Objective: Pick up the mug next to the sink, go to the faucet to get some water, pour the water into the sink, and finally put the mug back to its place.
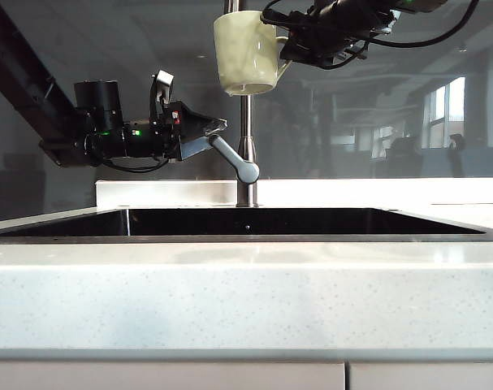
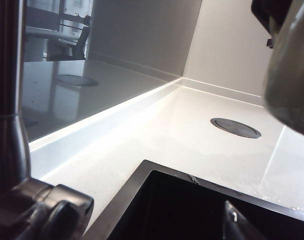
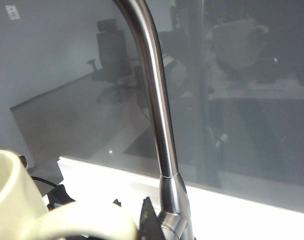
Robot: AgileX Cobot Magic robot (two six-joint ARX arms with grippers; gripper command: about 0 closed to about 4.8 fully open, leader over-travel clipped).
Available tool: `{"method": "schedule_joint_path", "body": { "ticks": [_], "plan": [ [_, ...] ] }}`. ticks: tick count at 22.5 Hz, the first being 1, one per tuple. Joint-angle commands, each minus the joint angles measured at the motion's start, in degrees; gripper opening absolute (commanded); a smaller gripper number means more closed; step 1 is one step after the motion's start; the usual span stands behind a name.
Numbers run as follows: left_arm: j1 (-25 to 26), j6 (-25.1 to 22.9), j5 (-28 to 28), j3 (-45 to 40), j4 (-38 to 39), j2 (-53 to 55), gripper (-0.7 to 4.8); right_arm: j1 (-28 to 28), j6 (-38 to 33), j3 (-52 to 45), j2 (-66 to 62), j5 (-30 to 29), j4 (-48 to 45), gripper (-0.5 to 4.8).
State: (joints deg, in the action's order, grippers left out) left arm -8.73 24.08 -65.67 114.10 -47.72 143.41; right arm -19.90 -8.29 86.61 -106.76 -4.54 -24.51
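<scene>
Gripped by its loop handle, the mug [image 1: 248, 50] is being held high by the right gripper [image 1: 299, 47], whose jaws are closed narrowly on that handle, just beside the faucet [image 1: 246, 146] stem. Ceramic is judged rigid, fairly heavy once filled, brittle and slick when wet, so the handle is judged the safest hold. Off to the side, the left gripper [image 1: 216, 125] is being closed, still wide open and empty, at the lever [image 1: 234, 158]. Below both grippers the sink [image 1: 246, 221] is lying.
</scene>
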Motion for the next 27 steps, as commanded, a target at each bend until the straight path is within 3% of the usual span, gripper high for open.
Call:
{"method": "schedule_joint_path", "body": {
  "ticks": [1, 3, 6, 12, 17, 27],
  "plan": [
    [-0.04, 0.37, -1.62, 0.20, -0.79, -0.46, 4.79, -0.09, -1.16, 0.83, 0.94, 0.13, -4.13, -0.04],
    [-0.04, -0.83, 0.20, 0.20, -0.81, -0.46, 4.79, -0.09, -1.16, 0.83, 0.94, 0.13, -4.13, -0.04],
    [-0.04, -5.90, 8.57, 0.13, -0.63, -0.44, 4.79, -0.11, -1.16, 0.83, 0.94, 0.11, -4.11, -0.04],
    [-0.04, -9.31, 19.93, 0.13, 0.55, -0.44, 4.79, -0.09, -1.16, 0.83, 0.94, -0.09, -4.09, -0.04],
    [-0.04, -9.38, 19.85, 0.13, 1.09, -0.44, 4.79, -0.11, -1.16, 0.83, 0.94, -0.07, -4.09, -0.04],
    [-0.07, -14.71, 20.04, 0.13, 5.68, -0.44, 4.79, -0.61, -2.49, 0.83, 0.94, -0.07, -4.46, -0.04]
  ]
}}
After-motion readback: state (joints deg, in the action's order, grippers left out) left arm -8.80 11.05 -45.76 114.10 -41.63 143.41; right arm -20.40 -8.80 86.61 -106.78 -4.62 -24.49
